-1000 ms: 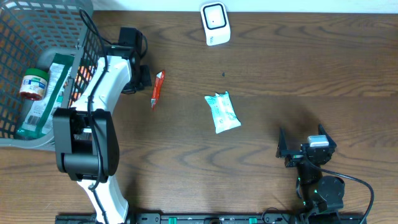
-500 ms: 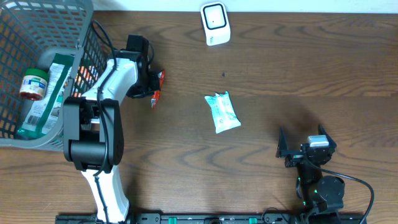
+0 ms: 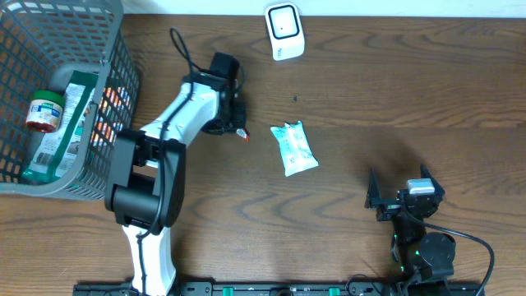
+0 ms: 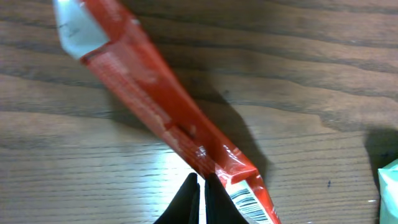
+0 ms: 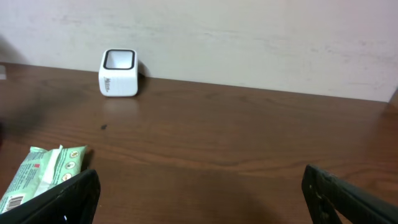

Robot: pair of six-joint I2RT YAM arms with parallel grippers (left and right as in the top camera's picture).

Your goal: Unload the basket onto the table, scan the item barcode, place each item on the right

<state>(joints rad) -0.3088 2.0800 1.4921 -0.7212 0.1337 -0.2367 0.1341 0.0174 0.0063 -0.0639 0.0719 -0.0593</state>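
A long red packet (image 4: 161,106) with a barcode (image 4: 249,202) near its end lies on the wooden table. My left gripper (image 4: 200,178) is shut empty against the packet's edge. From overhead, only a red tip of the packet (image 3: 243,135) shows under the left gripper (image 3: 237,125), left of a green-and-white pouch (image 3: 293,148). The white scanner (image 3: 283,30) stands at the table's back edge, also seen in the right wrist view as the scanner (image 5: 118,73). My right gripper (image 5: 202,186) rests open and empty at the front right, the right gripper (image 3: 401,196) far from both items.
A grey wire basket (image 3: 115,49) at the far left holds a jar (image 3: 43,111) and a green package (image 3: 62,123). The green-and-white pouch (image 5: 40,171) lies just ahead-left of the right gripper. The left arm's cable loops above its wrist.
My left arm has swung right, away from the basket toward the table's middle, pushing the red packet along the table. The right arm has not moved.
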